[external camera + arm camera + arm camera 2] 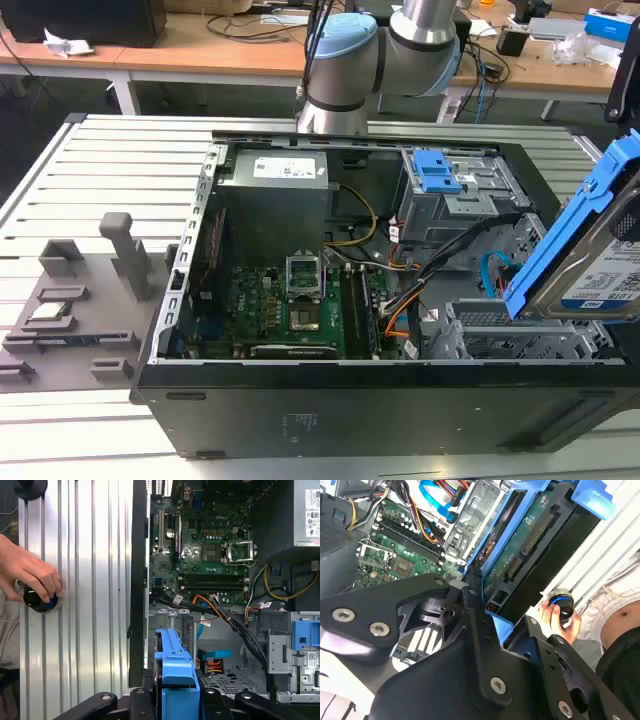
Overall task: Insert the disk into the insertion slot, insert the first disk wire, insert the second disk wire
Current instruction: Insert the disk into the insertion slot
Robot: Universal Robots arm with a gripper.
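Note:
The disk [612, 262], a silver drive with a white label in a bright blue carrier, hangs tilted at the exterior view's right, above the open computer case. My gripper [175, 702] is shut on it, black fingers [472, 611] pressing the carrier from both sides. The second wrist view shows the disk's [530, 550] green underside and connector edge. Just below it stands the insertion slot [505, 335], a low grey perforated cage at the case's front right corner, also visible in the first wrist view [232, 677]. The disk is outside the slot.
A taller grey cage with blue latches [445, 175] stands behind the slot. A blue cable [490, 275] and black and orange wires [222, 620] run beside the motherboard [300, 300]. A person's hand [30, 572] rests on a black knob [40, 600] on the ribbed table.

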